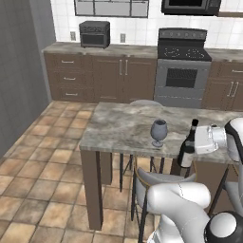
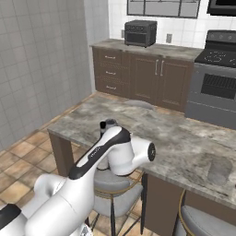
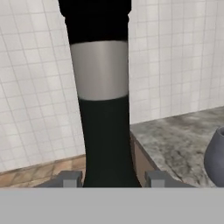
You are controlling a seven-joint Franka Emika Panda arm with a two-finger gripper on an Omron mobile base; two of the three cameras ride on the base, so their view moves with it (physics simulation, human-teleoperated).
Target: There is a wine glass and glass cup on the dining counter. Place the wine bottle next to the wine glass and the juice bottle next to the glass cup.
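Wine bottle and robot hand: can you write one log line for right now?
hand: shut on wine bottle | bottle: upright at dining counter edge | wine glass: beside it

wine bottle: top cut by hand view's edge | wine glass: cut at right edge | gripper: fingers hidden behind bottle in left base view

A tall, slim dark green-black wine bottle with a pale label is held upright at the near edge of the grey-beige marbled counter, near a stemmed grey-blue translucent wine glass standing upright.
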